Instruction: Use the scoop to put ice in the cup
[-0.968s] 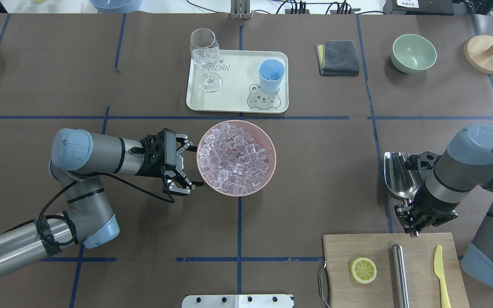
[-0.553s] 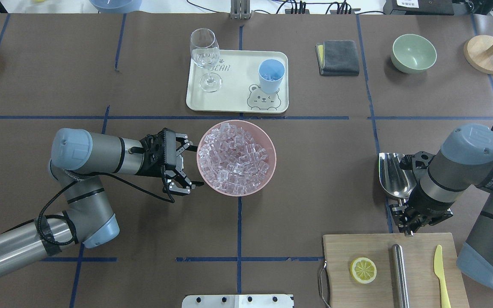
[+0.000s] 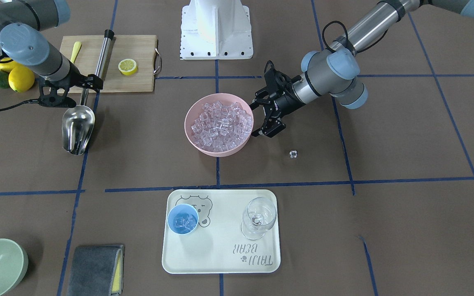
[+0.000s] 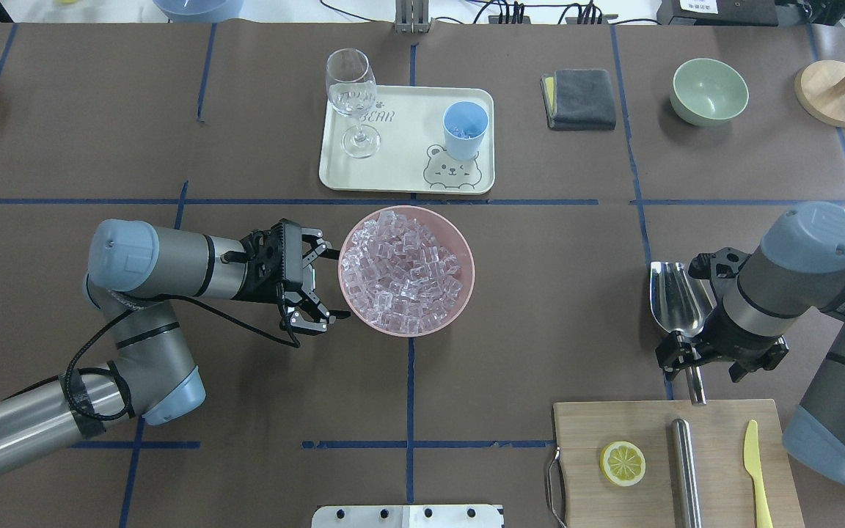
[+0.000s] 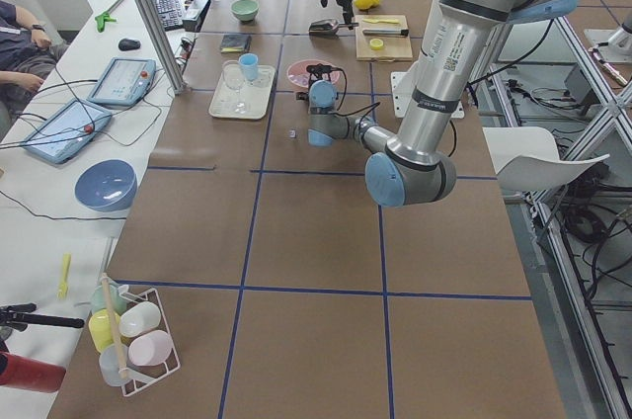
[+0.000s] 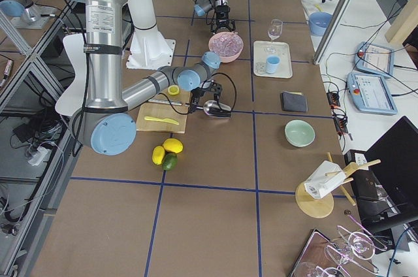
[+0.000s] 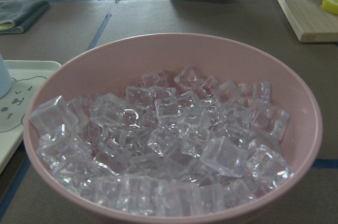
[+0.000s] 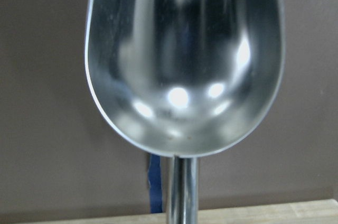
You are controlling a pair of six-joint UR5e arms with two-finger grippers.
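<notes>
The scoop [image 4: 675, 297] is stiff, light, polished steel, so I expect it to twist in a loose grip. The thin handle is the place to hold it, and my right end effector [image 4: 686, 358] is open around it, with the trough empty and low over the worktop [image 4: 554, 308]. The ice [image 4: 404, 271] is hard and slick, heaped in the pink bowl [image 4: 469, 253]; a few cubes lie in the cup [image 4: 464, 128] on the tray [image 4: 400, 169]. My left end effector [image 4: 334, 284] is spread wide and empty, just beside the bowl's rim
</notes>
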